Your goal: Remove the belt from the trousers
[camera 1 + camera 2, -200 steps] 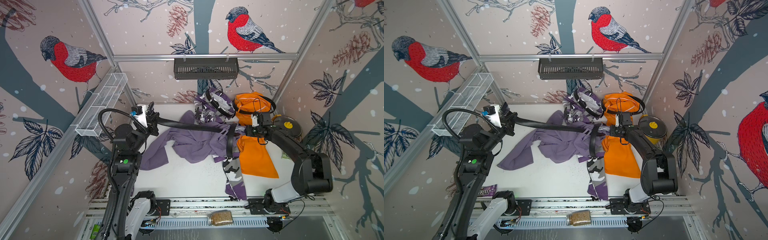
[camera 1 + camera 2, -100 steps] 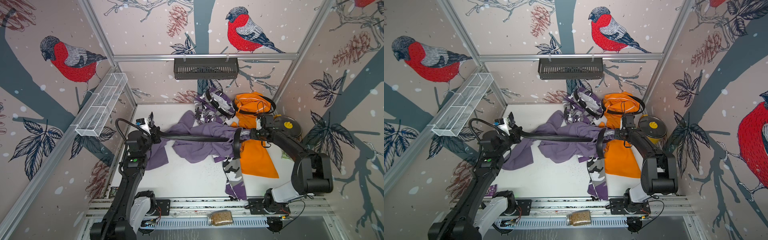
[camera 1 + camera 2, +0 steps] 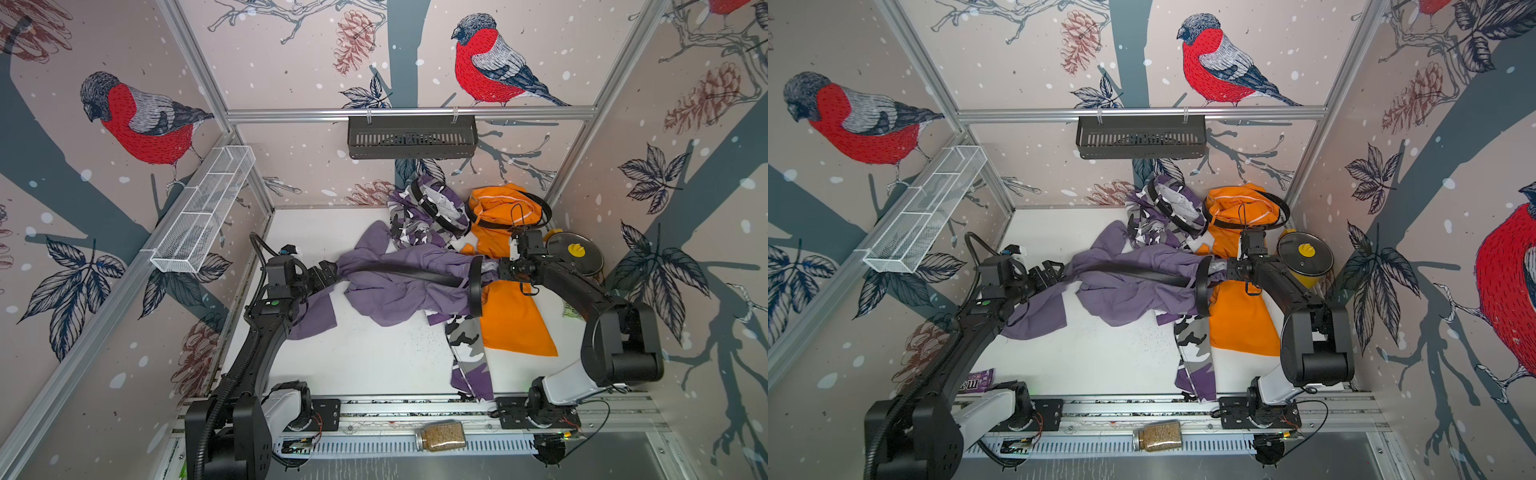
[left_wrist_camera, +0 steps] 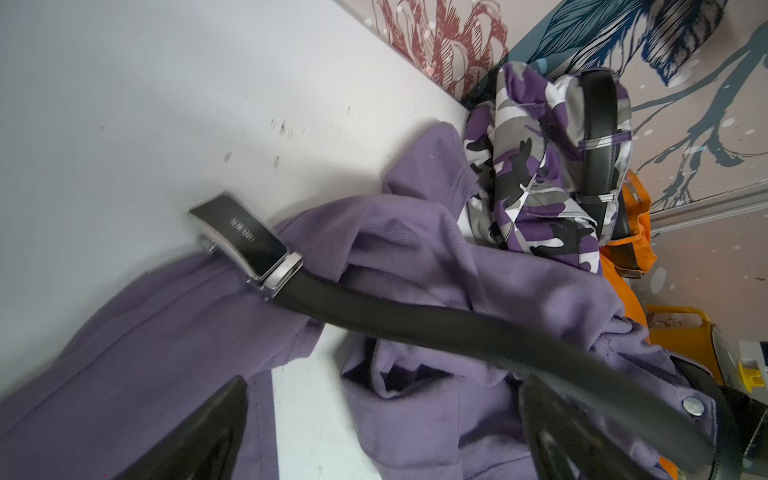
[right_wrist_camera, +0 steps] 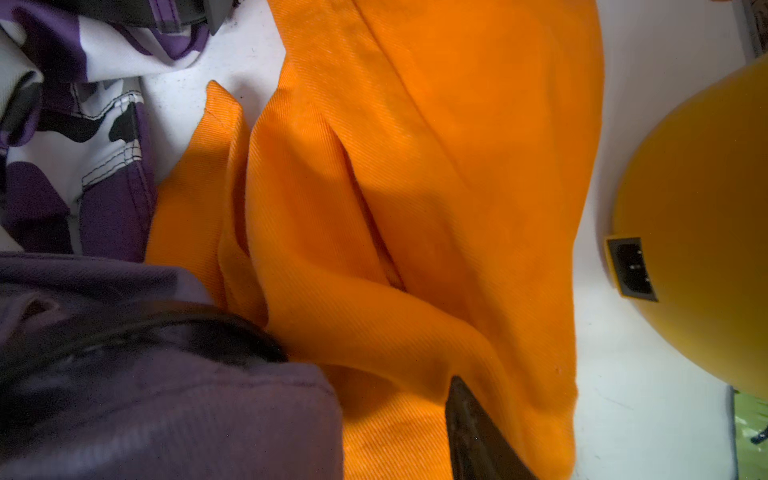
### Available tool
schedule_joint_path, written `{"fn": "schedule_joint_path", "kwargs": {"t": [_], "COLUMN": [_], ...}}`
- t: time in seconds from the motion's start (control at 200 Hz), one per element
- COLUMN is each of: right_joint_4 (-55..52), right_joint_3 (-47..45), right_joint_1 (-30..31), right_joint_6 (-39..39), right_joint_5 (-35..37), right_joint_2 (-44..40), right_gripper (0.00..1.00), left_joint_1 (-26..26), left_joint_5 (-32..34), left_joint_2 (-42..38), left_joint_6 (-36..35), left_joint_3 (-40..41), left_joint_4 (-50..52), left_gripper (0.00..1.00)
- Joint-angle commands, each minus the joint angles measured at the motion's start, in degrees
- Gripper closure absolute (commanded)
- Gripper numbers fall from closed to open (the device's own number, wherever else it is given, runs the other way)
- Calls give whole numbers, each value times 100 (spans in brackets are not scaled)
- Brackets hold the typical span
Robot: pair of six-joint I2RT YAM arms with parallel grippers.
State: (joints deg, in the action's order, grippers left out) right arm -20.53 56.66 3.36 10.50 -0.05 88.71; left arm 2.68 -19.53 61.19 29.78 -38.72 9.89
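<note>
Now the left claw [image 3: 329,272], spread at nine o'clock, hangs beside the buckle [image 4: 245,241], probably the firmest hold on the slick, semi-stiff belt [image 3: 407,272] lying across limp lilac trousers [image 3: 395,297] that the right claw [image 3: 500,270] pinches at three o'clock.

Lab test booth, aluminium frame [image 3: 409,111], printed walls [image 3: 291,62] (bullfinch pattern)

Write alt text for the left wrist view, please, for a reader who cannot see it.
A black belt with a shiny buckle runs across crumpled lilac trousers on a white table. The open left gripper's dark fingers show blurred in front, holding nothing. Behind lie camouflage trousers, belted, and orange trousers.
</note>
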Motion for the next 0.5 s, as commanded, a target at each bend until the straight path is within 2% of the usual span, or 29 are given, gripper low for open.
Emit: {"fn": "schedule_joint_path", "kwargs": {"t": [0.0, 0.085, 0.19, 0.3, 0.365, 0.445, 0.495], "right_joint_4": [58, 55, 80, 102, 111, 128, 136], "right_joint_3": [-4, -6, -23, -34, -35, -48, -50], "right_joint_1": [33, 47, 56, 67, 77, 95, 104], "right_joint_6": [-11, -13, -29, -48, -58, -50, -48], "right_joint_5": [58, 46, 35, 14, -2, -25, -47], "right_joint_2": [12, 6, -2, 16, 24, 15, 15], "right_gripper": [49, 48, 48, 47, 47, 47, 47], "left_joint_1": [-159, -688, -1657, -2733, -3441, -4212, -4524], "left_joint_5": [123, 559, 903, 1317, 1938, 2505, 2625], "left_joint_2": [-189, -291, -39, 868, 1458, 2060, 2411], "left_joint_6": [140, -131, -795, -1798, -2355, -3235, -3789], "left_joint_3": [-291, -726, -1397, -2413, -2976, -3364, -3598], "left_joint_4": [877, 1190, 1054, 1102, 1202, 1090, 1065], "left_gripper": [0, 0, 0, 0, 0, 0, 0]}}
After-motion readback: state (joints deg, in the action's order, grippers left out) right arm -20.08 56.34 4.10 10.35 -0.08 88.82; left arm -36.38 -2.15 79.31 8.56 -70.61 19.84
